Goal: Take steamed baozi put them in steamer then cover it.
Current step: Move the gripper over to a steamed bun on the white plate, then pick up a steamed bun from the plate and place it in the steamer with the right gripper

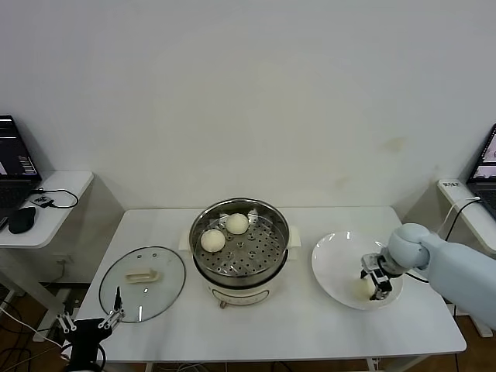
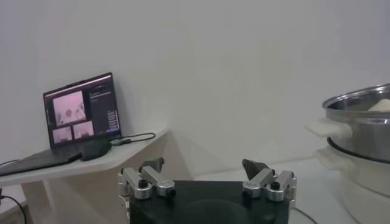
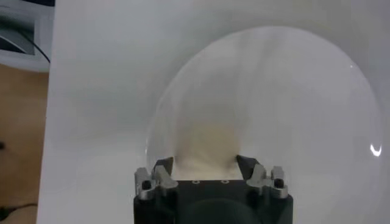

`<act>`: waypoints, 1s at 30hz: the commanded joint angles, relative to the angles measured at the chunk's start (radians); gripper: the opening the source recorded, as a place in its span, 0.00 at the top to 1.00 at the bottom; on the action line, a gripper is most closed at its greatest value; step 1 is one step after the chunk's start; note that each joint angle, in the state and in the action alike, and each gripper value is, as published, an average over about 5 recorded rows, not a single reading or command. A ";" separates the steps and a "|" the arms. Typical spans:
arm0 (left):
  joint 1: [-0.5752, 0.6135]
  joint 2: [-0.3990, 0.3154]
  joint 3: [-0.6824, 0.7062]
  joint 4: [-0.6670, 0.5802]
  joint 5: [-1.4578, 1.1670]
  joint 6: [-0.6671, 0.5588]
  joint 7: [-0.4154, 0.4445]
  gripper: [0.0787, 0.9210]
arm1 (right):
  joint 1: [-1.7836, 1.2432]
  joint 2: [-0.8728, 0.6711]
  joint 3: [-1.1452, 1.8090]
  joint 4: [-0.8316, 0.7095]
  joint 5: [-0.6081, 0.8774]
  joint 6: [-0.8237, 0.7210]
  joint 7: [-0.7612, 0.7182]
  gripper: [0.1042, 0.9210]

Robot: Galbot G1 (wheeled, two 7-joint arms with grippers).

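Note:
The steel steamer (image 1: 242,280) stands mid-table on its cream base with two baozi inside, one (image 1: 212,240) at the left and one (image 1: 237,223) behind it. A third baozi (image 1: 363,287) lies on the white plate (image 1: 329,263) at the right. My right gripper (image 1: 373,284) is down on the plate with its jaws still closing around that bun, which shows between them in the right wrist view (image 3: 207,143). A fourth bun is not in view. The glass cover (image 1: 164,296) lies flat on the table left of the steamer. My left gripper (image 1: 91,319) is open, parked off the table's front left corner.
A side table with a laptop (image 2: 82,115), a mouse and cables stands at the far left. Another laptop (image 1: 487,167) sits at the far right edge. The steamer (image 2: 359,122) shows at the side of the left wrist view.

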 commanded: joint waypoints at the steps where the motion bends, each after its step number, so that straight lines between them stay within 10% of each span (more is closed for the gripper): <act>1: -0.002 0.003 0.004 0.003 0.001 0.000 0.000 0.12 | 0.010 0.005 0.005 -0.007 0.006 -0.001 0.002 0.41; 30: -0.039 0.026 0.007 0.004 -0.020 0.005 0.002 0.12 | 0.840 0.305 -0.364 0.035 0.431 -0.084 0.033 0.44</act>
